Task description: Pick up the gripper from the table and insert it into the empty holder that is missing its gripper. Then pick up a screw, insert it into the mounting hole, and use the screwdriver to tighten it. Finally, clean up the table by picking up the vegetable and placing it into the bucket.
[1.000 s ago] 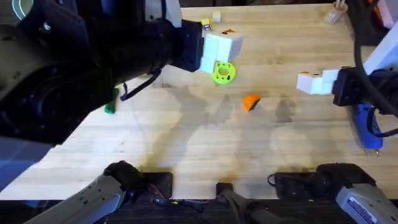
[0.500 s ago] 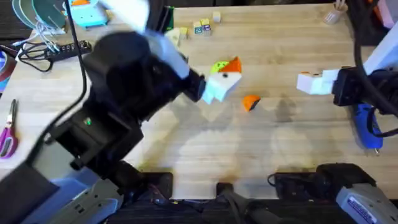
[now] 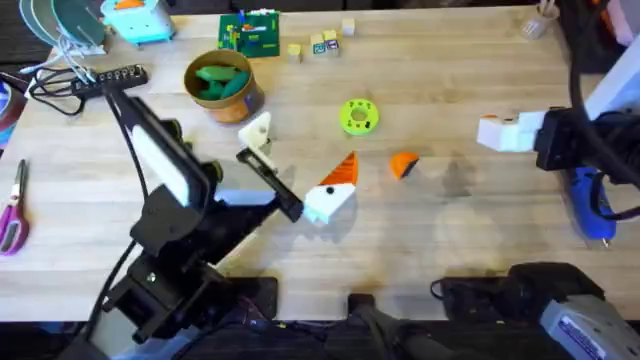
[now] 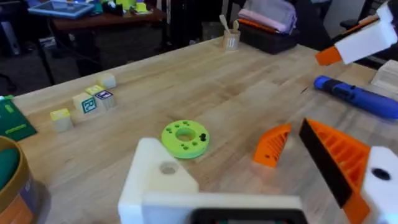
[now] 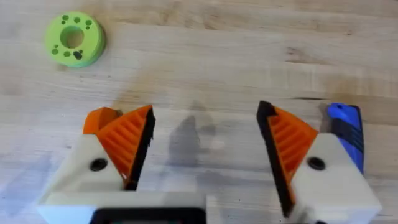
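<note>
Lying mid-table (image 3: pixel 440 260), the gripper (image 3: pixel 403 165) is seen untouched. The left gripper (image 3: pixel 292 172) is spread wide; the right gripper (image 5: pixel 205 146) is likewise spread, beside the screwdriver (image 3: pixel 590 205) near the right edge.

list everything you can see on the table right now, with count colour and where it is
gripper pad: 1, orange, table centre, right of the left gripper
ring disc: 1, yellow-green, beyond the pad
bucket: 1, tan rim, far left, green pieces inside
screwdriver: 1, blue, right edge, under the right arm
small blocks: about four, pale, far edge
green board: 1, far edge, beyond the bucket
scissors: 1, pink handles, left edge
power strip: 1, black, far left
cup: 1, far right corner
table: 1, light wood
left gripper: white fingers, one orange pad, open
right gripper: two orange pads, open
</note>
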Action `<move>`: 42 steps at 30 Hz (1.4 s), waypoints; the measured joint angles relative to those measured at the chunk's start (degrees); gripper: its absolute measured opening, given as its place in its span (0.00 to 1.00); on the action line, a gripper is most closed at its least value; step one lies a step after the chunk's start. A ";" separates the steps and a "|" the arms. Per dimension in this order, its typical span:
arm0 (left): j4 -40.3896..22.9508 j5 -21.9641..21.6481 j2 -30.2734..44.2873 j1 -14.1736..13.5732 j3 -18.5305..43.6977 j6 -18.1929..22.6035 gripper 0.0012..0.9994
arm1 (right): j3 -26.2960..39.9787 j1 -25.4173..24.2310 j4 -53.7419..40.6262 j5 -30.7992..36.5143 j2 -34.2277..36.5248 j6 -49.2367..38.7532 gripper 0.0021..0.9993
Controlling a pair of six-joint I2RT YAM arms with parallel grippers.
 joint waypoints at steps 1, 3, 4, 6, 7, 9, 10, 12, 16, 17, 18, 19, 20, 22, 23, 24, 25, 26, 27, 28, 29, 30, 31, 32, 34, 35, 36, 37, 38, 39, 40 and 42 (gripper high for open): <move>0.02 0.00 -1.86 0.00 -1.20 -0.07 0.99 | 0.00 0.00 0.02 0.00 0.00 0.00 0.99; 0.01 0.15 -5.15 0.00 -3.21 -0.11 0.99 | 0.00 0.00 0.00 0.00 0.01 0.00 0.99; -0.09 0.49 -6.89 0.00 -4.22 -0.14 0.99 | 0.00 0.00 0.00 0.00 0.00 0.00 0.99; -2.19 1.39 -9.93 0.00 -5.25 -0.26 0.99 | 0.00 0.00 0.00 0.00 0.00 0.00 0.99; -4.15 1.92 -11.37 0.00 -5.33 -0.27 0.99 | 0.00 0.00 0.00 0.00 0.02 0.00 0.99; -6.90 2.65 -13.62 0.00 -5.32 -0.33 0.99 | 0.00 0.00 0.00 0.00 0.01 0.00 0.99; -8.59 2.80 -14.67 0.00 -5.31 -0.33 0.99 | 0.00 0.00 0.00 0.00 0.02 0.00 0.99; -12.80 3.09 -16.82 0.00 -5.31 -0.43 0.99 | 0.00 0.00 0.00 0.01 0.02 0.00 0.99; -14.33 3.60 -19.68 0.00 -5.31 -0.47 0.99 | 0.00 0.00 0.01 0.00 0.01 0.00 0.99; -14.34 3.63 -19.92 0.00 -5.31 -0.47 0.99 | 0.00 0.00 0.02 0.02 0.02 0.00 0.99; -14.36 3.65 -19.91 0.00 -5.31 -0.48 0.99 | 0.00 0.00 0.02 0.00 0.00 0.00 0.99; -14.36 3.67 -19.91 0.00 -5.31 -0.49 0.99 | 0.00 0.00 0.00 0.00 0.01 0.00 0.99; -14.36 3.67 -19.92 0.00 -5.31 -0.49 0.99 | 0.00 0.00 0.00 0.00 0.00 0.00 0.99; -14.36 3.74 -19.91 0.00 -5.31 -0.48 0.99 | 0.00 0.00 0.02 0.00 0.00 0.00 0.99; -14.36 3.80 -19.92 0.00 -5.31 -0.47 0.99 | 0.00 0.00 0.02 0.00 0.01 0.00 0.99; -14.36 3.81 -19.90 0.00 -5.31 -0.49 0.99 | 0.00 0.00 0.02 0.02 0.00 0.00 0.99; -14.36 3.81 -19.91 0.00 -5.31 -0.48 0.99 | 0.00 0.00 0.02 0.02 0.00 0.00 0.99; -14.36 3.81 -19.91 0.00 -5.31 -0.47 0.99 | 0.00 0.00 0.01 0.00 0.01 0.00 0.99; -14.36 3.81 -19.92 0.00 -5.31 -0.47 0.99 | 0.00 0.00 0.02 0.00 0.02 0.00 0.99; -14.36 3.81 -19.90 0.00 -5.31 -0.47 0.99 | 0.00 0.00 0.02 0.00 0.02 0.00 0.99; -14.36 3.81 -19.90 0.00 -5.31 -0.47 0.99 | 0.00 0.00 0.02 0.00 0.02 0.00 0.99; -14.36 3.81 -19.92 0.00 -5.31 -0.47 0.99 | 0.00 0.00 0.00 0.00 0.02 0.00 0.99; -14.36 3.81 -19.91 0.00 -5.31 -0.47 0.99 | 0.00 0.00 0.01 0.00 0.00 0.00 0.99; -14.36 3.82 -19.91 0.00 -5.31 -0.49 0.99 | 0.00 0.00 0.02 0.00 0.00 0.00 0.99; -14.36 3.81 -19.91 0.00 -5.31 -0.49 0.99 | 0.00 0.00 0.02 0.00 0.02 0.00 0.99; -14.36 3.81 -19.92 0.00 -5.31 -0.47 0.99 | 0.00 0.00 0.02 0.00 0.01 0.00 0.99; -14.36 3.81 -19.92 0.00 -5.31 -0.47 0.99 | 0.00 0.00 0.02 0.01 0.02 0.00 0.99; -14.36 3.81 -19.90 0.00 -5.31 -0.49 0.99 | 0.00 0.00 0.02 0.02 0.02 0.00 0.99; -14.36 3.81 -19.92 0.00 -5.31 -0.47 0.99 | 0.00 0.00 0.01 0.00 0.02 0.00 0.99; -14.36 3.81 -19.90 0.00 -5.31 -0.47 0.99 | 0.00 0.00 0.01 0.00 0.00 0.00 0.99; -14.36 3.83 -19.90 0.00 -5.31 -0.49 0.99 | 0.00 0.00 0.02 0.00 0.02 0.00 0.99; -14.36 3.81 -19.92 0.00 -5.31 -0.48 0.99 | 0.00 0.00 0.02 0.00 0.01 0.00 0.99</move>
